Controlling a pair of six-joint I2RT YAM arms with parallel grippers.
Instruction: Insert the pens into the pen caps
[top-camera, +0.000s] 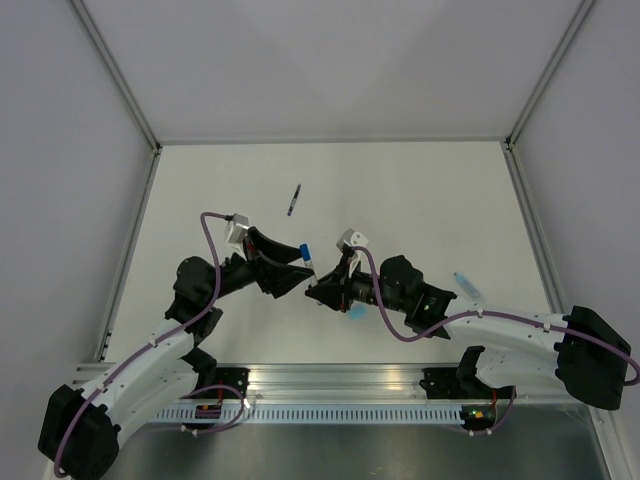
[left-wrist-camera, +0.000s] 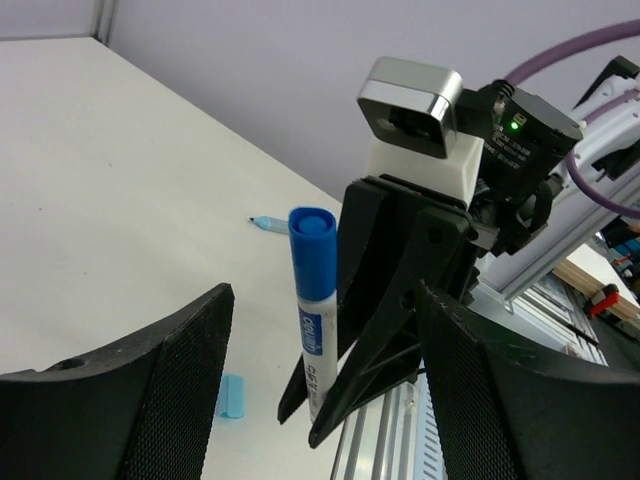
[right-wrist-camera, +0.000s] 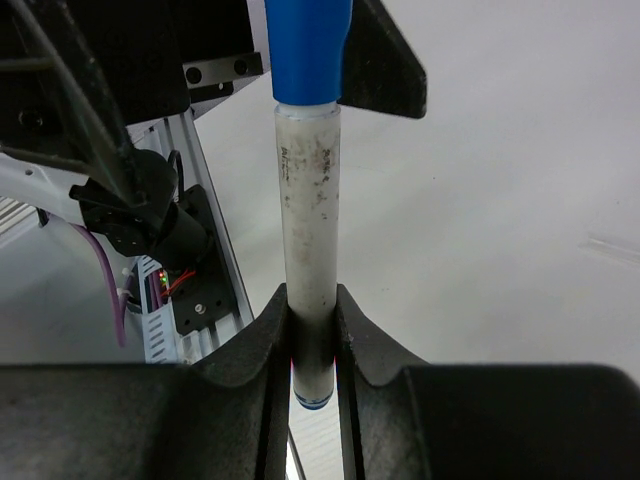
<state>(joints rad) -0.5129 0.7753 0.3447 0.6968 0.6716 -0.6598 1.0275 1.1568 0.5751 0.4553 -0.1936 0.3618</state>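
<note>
White table (top-camera: 420, 190), pen (right-wrist-camera: 308, 250) held aloft.
Right gripper (right-wrist-camera: 313, 340) clamped the pen; left gripper (left-wrist-camera: 325, 300) gaped wide around it. Cap (left-wrist-camera: 231, 395) lay at the pen's 12 o'clock; left likely had to fetch it next.

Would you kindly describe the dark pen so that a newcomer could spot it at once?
On the white table, look at the far half, a little left of centre. The dark pen lies there alone, touching nothing. Unlike the blue-and-white pen clamped in the right tool, it is dark all over and lies free on the surface.
</note>
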